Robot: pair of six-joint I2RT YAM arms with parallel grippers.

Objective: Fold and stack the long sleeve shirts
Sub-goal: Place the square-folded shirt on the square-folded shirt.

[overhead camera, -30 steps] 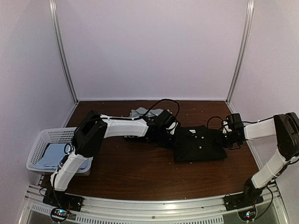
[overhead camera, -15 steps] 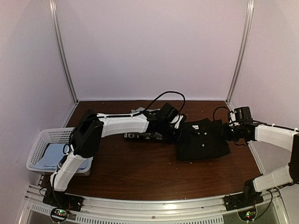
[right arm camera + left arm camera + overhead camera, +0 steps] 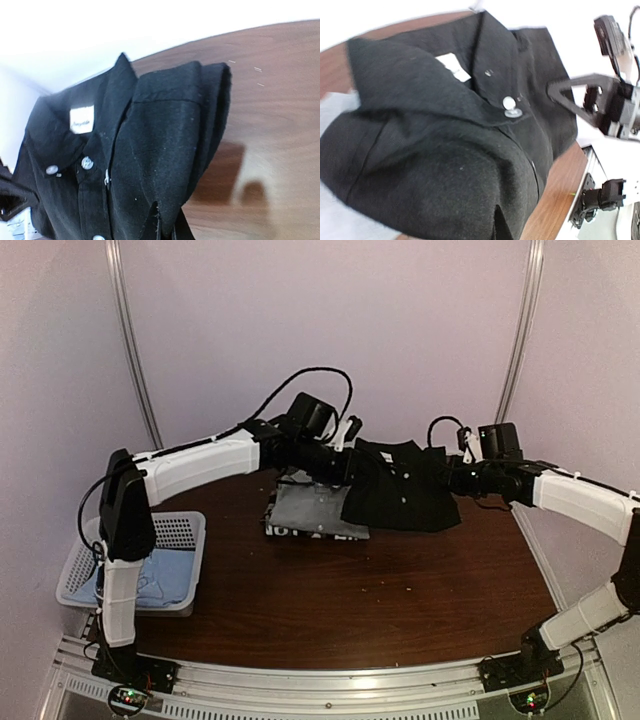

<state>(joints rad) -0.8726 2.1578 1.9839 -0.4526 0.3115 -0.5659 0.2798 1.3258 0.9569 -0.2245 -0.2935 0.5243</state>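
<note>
The black cloth long sleeve shirt (image 3: 400, 488), folded, with white buttons and a small white label at the collar, hangs in the air above the brown wooden table (image 3: 400, 590), between the 2 arms; the left gripper (image 3: 345, 458) is closed on its left edge, and the right gripper (image 3: 458, 480) is closed on its right edge; the grey folded cloth shirt (image 3: 312, 512) lies on the table, partly under the black one; the light blue cloth shirt (image 3: 165, 575) lies inside the white plastic lattice basket (image 3: 185, 528) at the table's left side.
</note>
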